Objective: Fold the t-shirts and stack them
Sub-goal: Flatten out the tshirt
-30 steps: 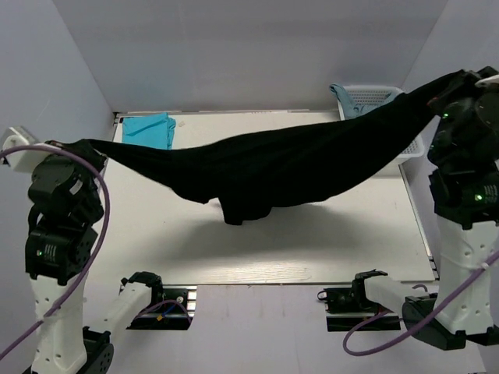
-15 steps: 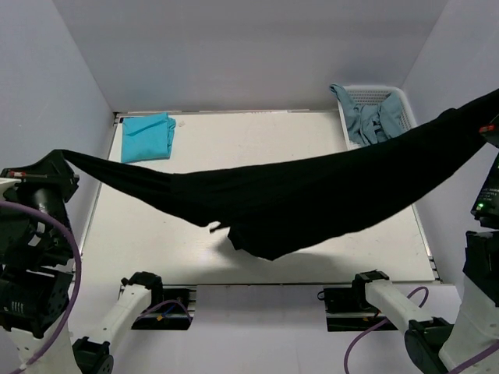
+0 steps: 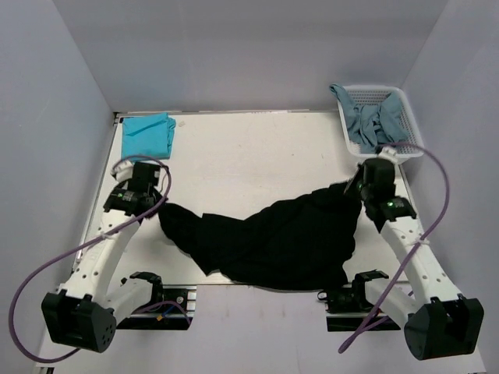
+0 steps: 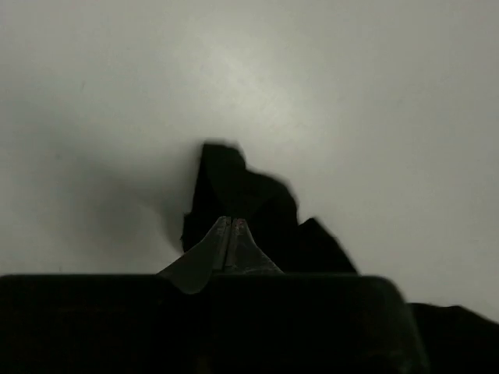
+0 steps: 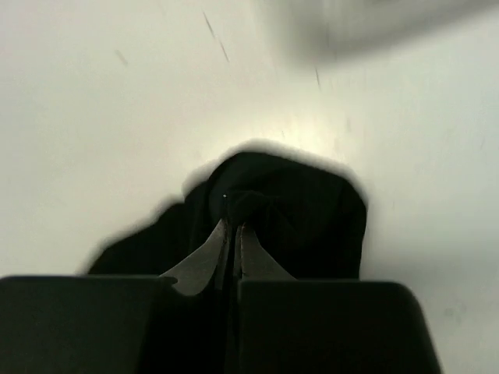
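Slack replaces stretch: the black t-shirt now lies rumpled along the near edge of the desk, left end effector and right end effector clamped on its ends, awaiting flattening.

1 blk tee, 1 teal, 1 basket

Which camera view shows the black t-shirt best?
The top external view: the whole black t-shirt lies crumpled on the table between the left gripper and the right gripper. Each wrist view shows only a small black corner pinched in shut jaws.
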Controlling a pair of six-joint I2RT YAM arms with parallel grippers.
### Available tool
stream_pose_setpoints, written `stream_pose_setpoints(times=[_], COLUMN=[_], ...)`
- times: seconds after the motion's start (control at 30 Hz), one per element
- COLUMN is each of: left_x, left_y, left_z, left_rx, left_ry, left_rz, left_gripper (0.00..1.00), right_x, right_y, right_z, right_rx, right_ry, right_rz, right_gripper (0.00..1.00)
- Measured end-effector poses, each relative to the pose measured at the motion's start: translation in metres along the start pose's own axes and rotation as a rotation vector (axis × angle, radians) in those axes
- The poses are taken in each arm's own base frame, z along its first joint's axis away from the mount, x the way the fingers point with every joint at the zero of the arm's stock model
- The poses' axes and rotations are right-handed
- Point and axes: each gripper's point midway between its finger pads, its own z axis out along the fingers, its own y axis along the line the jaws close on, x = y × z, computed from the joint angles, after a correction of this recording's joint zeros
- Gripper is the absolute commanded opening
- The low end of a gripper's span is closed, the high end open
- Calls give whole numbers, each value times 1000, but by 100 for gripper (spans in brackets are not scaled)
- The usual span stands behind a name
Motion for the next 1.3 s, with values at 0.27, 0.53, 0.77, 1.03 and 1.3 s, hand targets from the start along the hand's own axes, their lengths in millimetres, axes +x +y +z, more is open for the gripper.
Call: stream_pose_setpoints(times=[0.27,0.53,0.77,1.03,1.3], left_x=[82,105,138,171,185], left_y=[36,-31,-74,-78,-72], left_z=[24,10,24,53,71], left_rx=[-151,232,418,386,316], left_ry=[293,461,578,632,617], left_rz=[40,137,215,317,377], left_gripper=[100,100,100,85,74], right_x=[99,104,117,117,123], right_y=[-32,-31,-33,-32,-34], right_z=[10,15,19,21,23], right_rx=[72,68,71,72,83], right_ry=[226,238,278,275,295], right_rz=[38,38,37,45,52], right_gripper=[0,0,0,0,0])
